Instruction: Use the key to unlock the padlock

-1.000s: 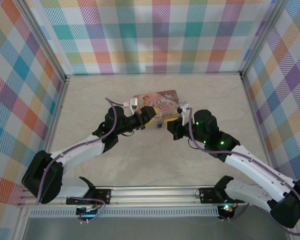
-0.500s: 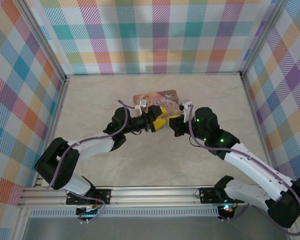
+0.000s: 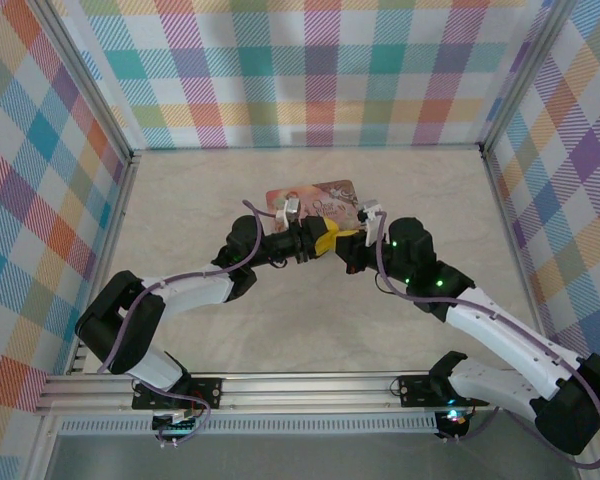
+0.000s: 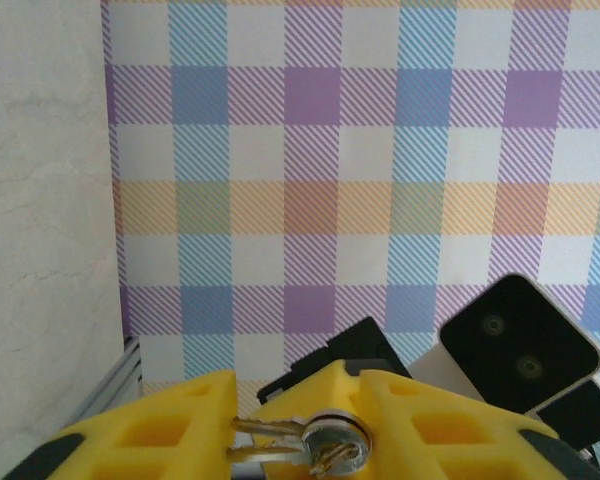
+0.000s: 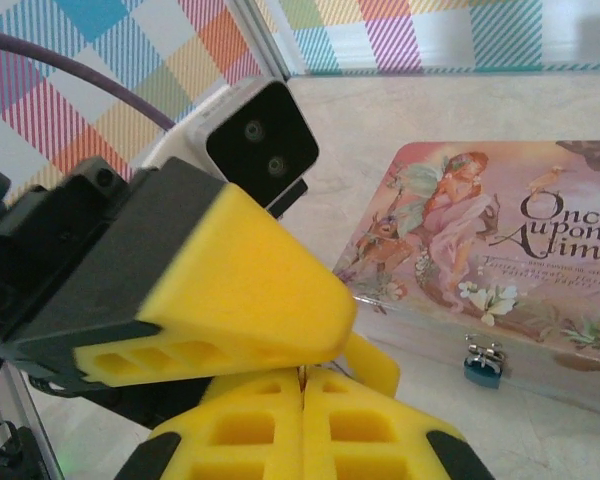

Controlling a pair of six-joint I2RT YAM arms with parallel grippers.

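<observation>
Checked walls [image 3: 310, 80] ring the table [image 3: 180, 210], the right pincer [image 5: 302, 385] pressed together, the left pincer [image 4: 265, 410] round the key [image 4: 280, 440], grip unclear; it looks stiff, slippy, best pinched by its head.

Ahead of me a pink tin [image 3: 330, 190] lies flat on the pale marbled bench [image 3: 180, 220], its lid showing fairies and the words "Once Upon A Time". Pastel plaid walls [image 3: 310, 70] close the bench on three sides. A metal rail [image 3: 300, 385] runs along the near edge.
</observation>
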